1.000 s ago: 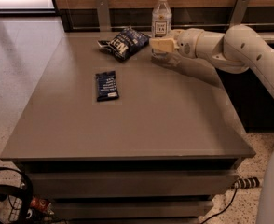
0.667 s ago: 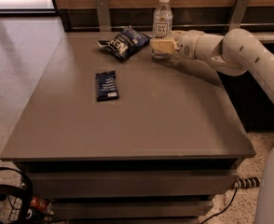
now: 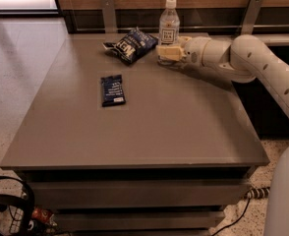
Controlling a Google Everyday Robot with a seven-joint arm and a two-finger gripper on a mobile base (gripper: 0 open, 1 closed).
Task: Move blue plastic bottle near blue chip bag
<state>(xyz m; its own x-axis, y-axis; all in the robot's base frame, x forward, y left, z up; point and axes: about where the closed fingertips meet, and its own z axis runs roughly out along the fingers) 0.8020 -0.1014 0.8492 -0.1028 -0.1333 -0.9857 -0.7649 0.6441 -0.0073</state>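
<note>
Table (image 3: 159,132): gripper (image 3: 165,52) at blue plastic bottle (image 3: 169,26), lower.

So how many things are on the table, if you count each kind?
Bottles: 1, the blue plastic bottle
Chip bags: 1, the blue chip bag
Flat packets: 1, the dark blue packet
Total: 3
The gripper is at the bottle's lower part, right of the chip bag.
</note>
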